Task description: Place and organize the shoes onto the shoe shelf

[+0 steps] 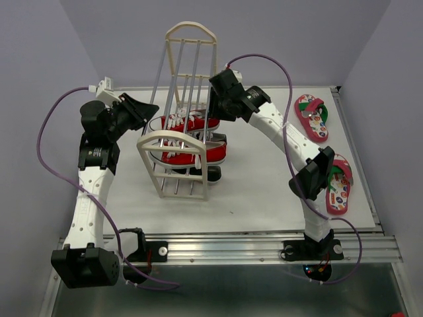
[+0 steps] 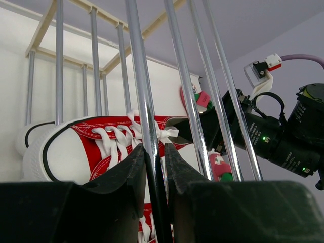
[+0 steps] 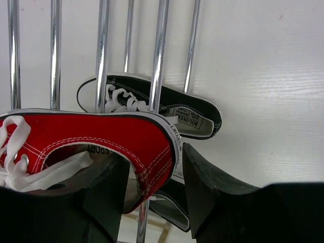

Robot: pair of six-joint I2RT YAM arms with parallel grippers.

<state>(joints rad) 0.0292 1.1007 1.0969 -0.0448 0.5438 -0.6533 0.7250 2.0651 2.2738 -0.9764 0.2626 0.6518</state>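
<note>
Far left of the top view: steadying the shoe shelf (image 1: 175,157) with the left jaws, pinched shut on one thin grey rod (image 2: 152,177), with no gap left around it in the left wrist view. Probably light and top-heavy, with smooth rods apt to slip, so worth a low, firm hold. Moving right to frame centre: two red sneakers (image 1: 192,123) lying across the rods inside the shelf, one higher in the frame than the other, and a black sneaker (image 1: 213,174) down on the shelf's lower rods; part of a second black one seen under the rods in the right wrist view. Just right of centre, upper part of the frame: opening the right jaws around the heel of the higher red sneaker, one finger apparently inside the opening, the other against the back. Likely light, soft in the canvas, stiff and grippy in the rubber sole; best taken at the heel rim or across the sole, never by the loose white laces (image 2: 114,144). Far right edge: both flip-flops (image 1: 312,117) flat on the surface, well apart from the shelf, not yet shelved. Thin, bendy and light by the look; best pinched at the pinkish-red strap (image 1: 316,107) or across a sole edge.
</note>
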